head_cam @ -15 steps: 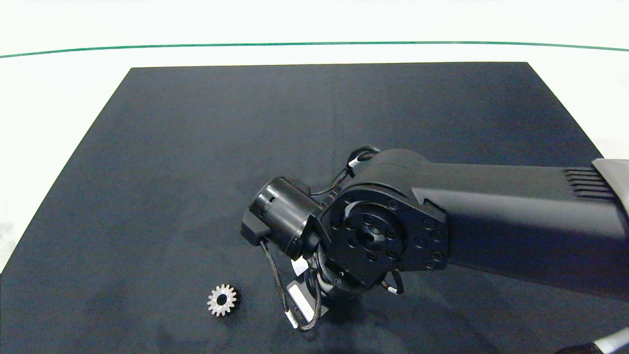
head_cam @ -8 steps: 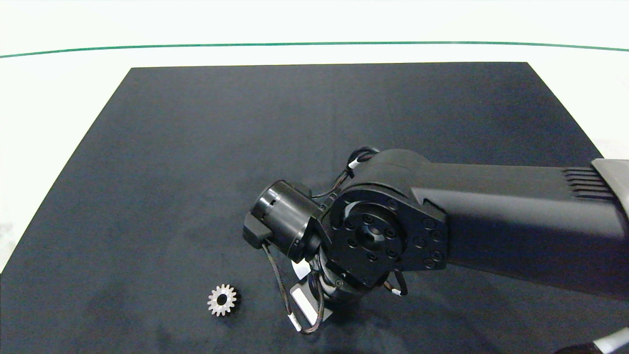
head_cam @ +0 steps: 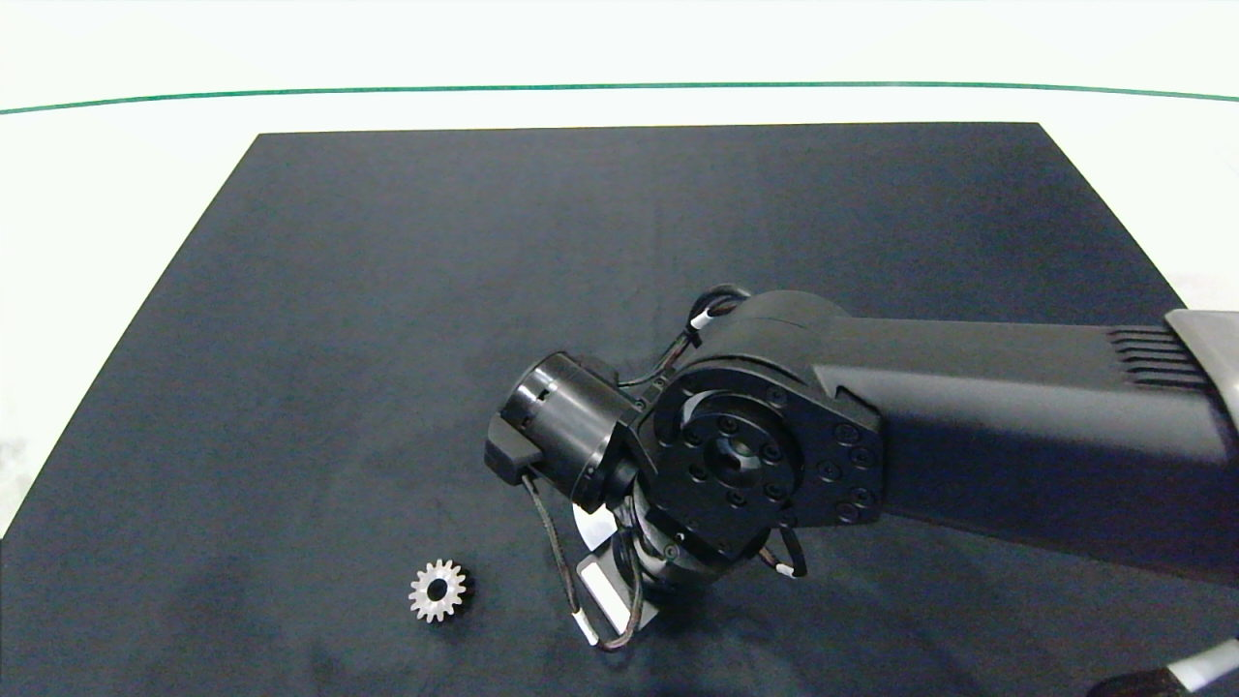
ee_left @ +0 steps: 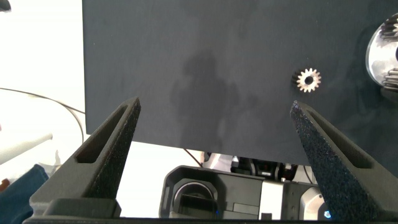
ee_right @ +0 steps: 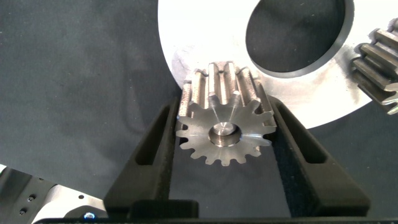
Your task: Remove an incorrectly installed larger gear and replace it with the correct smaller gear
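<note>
The swap is at its first half. The right gripper (ee_right: 227,109), reaching in over the near middle of the black mat (head_cam: 484,242), has its jaws closed on the flanks of the larger gear (ee_right: 224,127). That gear sits against a silver plate (ee_right: 186,37), with what looks like a pin filling its bore. A darker gear (ee_right: 380,62) shows just beside it at the plate's edge. I'd say the next move is a straight pull along that pin, since any tilt would likely bind the bore.

The smaller gear (head_cam: 438,590) lies flat on the mat, well apart to the left of the arm. The left gripper (ee_left: 216,106) hangs over the mat's edge, jaws wide and empty.

The mat covers most of a white counter (head_cam: 116,174) with a thin green line (head_cam: 619,85) across its far side.
</note>
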Tool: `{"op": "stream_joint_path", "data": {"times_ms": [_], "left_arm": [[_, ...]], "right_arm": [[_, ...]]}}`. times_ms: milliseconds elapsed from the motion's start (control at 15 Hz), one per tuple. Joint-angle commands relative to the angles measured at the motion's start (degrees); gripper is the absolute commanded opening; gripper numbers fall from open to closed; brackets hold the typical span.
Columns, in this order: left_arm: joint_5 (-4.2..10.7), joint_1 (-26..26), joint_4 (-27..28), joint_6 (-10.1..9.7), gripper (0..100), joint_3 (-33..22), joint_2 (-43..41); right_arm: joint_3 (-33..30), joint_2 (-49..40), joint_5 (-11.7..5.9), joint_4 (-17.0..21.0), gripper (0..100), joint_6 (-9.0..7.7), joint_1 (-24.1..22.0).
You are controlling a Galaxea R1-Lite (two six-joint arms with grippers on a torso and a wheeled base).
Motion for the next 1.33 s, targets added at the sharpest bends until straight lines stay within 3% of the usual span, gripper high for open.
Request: {"op": "stream_joint_path", "data": {"times_ms": [67,1067,1333], "left_arm": [[0.08,0.02,0.4,-0.05,100,-0.01,0.05],[0.08,0.02,0.32,-0.05,100,-0.01,-0.04],[0.08,0.02,0.32,-0.05,100,-0.01,-0.04]], "right_arm": [[0.01,0.05,-0.21,0.35,46,0.1,-0.19],[0.01,0.49,-1.0,0.08,16,0.18,-0.19],[0.01,1.63,-2.85,0.08,13,0.36,-0.28]]}}
